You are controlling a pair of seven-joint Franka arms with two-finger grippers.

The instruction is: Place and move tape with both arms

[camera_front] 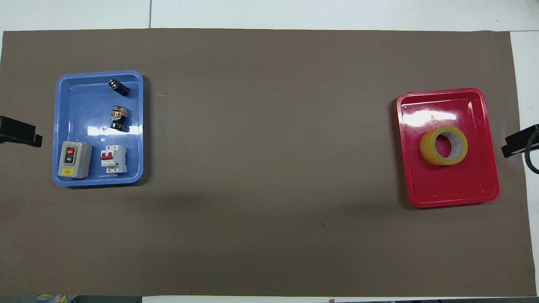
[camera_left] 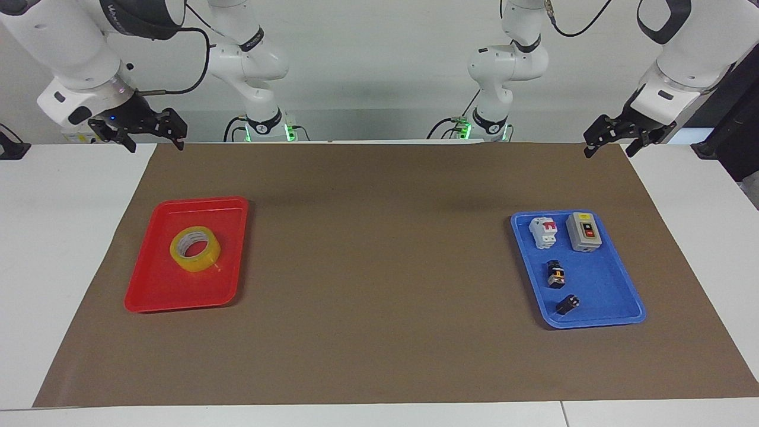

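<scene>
Translucent yellow packing-tape roll (camera_left: 195, 248) lying flat in shallow red plastic tray (camera_left: 155, 292), toward right arm's end.
White inner core showing through ring. Right gripper (camera_left: 152, 140) and left gripper (camera_left: 610, 142) hanging by middle of brown mat's (camera_left: 379, 332) side edges, fingers standing apart, holding nothing.

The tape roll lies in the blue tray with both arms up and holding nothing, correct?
Not quite. The tape lies in the red tray, not the blue tray, which holds only small electrical parts. The facing view shows it. Both arms are indeed up and hold nothing.
</scene>
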